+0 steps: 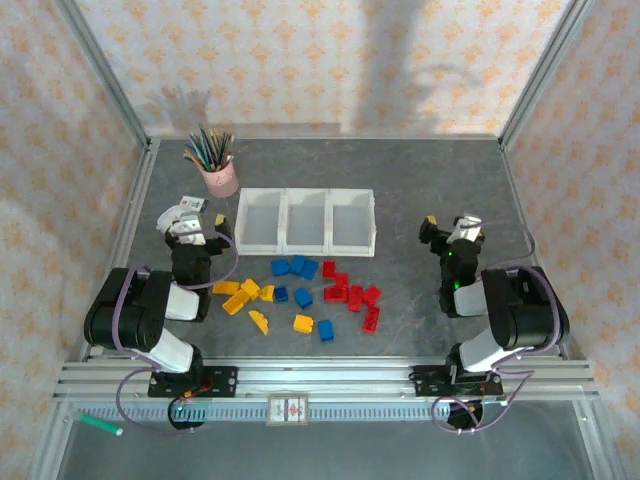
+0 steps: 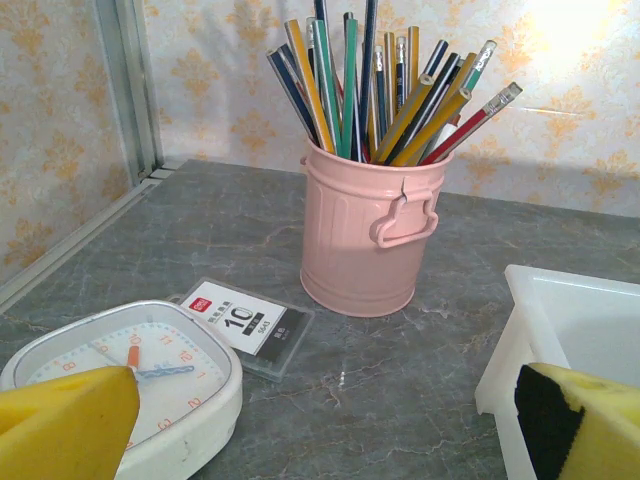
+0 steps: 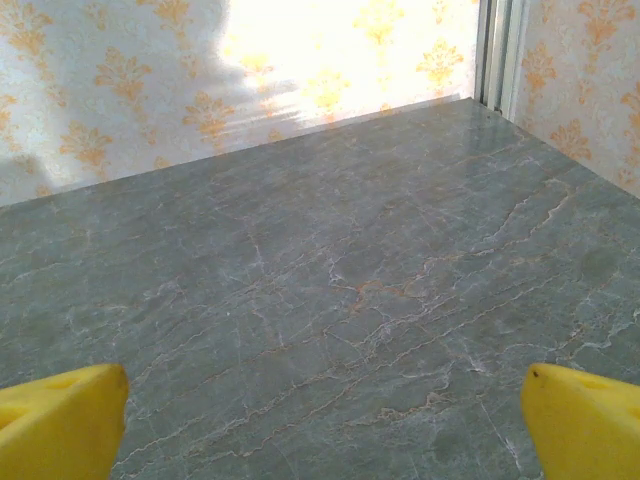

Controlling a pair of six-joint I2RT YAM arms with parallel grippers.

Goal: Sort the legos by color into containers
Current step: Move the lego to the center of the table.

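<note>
Top view: approx twenty legos point(image 1: 300, 295) lying loose on table point(image 1: 430, 170), just near of containers point(image 1: 283, 222), btwn the two arms; yellows mostly left, reds right, blues mid and far. No brick in any compartment yet, so sorting judged not begun. At left, left gripper point(image 1: 193, 222) spread wide w/ nothing held, just left of leftmost compartment, near pink cup point(image 1: 221, 180). At right, right gripper point(image 1: 450, 228) equally wide, holding nothing, well right of containers. Hard to pinch one brick w/o nudging a touching neighbour, esp. in red cluster. Could drag a wrong colour along or flick a wedge-shaped piece out from the pads. Left wrist view: yellow fingers point(image 2: 70, 425) at both lower corners, nothing btwn them. Below and ahead, clock point(image 2: 150, 370) and card point(image 2: 245, 325), cup w/ pencils point(image 2: 380, 90) just beyond, container corner at right. Crowded spot: swinging toward the pile w/o lifting first could clip the container wall, shove the clock, or tip the cup and spill pencils. Right wrist view: fingers apart at lower corners, bare grey table ahead. Less to hit there. Main worry is meeting the left arm over the same bricks.
</note>
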